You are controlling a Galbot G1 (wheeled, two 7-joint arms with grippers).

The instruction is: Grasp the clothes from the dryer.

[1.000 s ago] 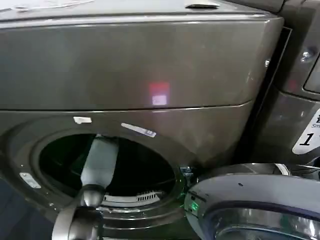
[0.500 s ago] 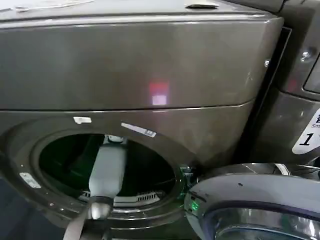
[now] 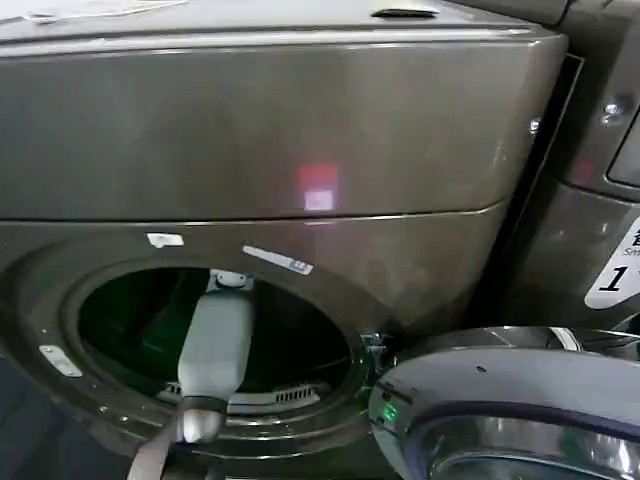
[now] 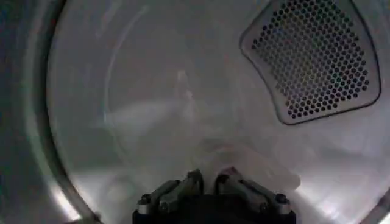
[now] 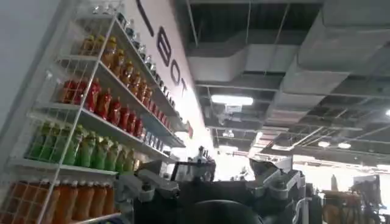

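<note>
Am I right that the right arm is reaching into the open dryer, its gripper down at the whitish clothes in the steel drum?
Not quite: it is the left arm. The head view shows it entering the dryer mouth; the left wrist view shows the left gripper at the clothes in the drum.

The left arm (image 3: 213, 345) reaches up through the round mouth of the dryer (image 3: 300, 130), its pale forearm tilted slightly and its wrist deep inside the drum. In the left wrist view the left gripper (image 4: 207, 182) faces the drum's back wall, its two fingers (image 4: 183, 185) drawn close together on a whitish fold of the clothes (image 4: 244, 167). The right gripper (image 5: 210, 176) is held well away from the dryer, pointing upward, fingers spread apart.
</note>
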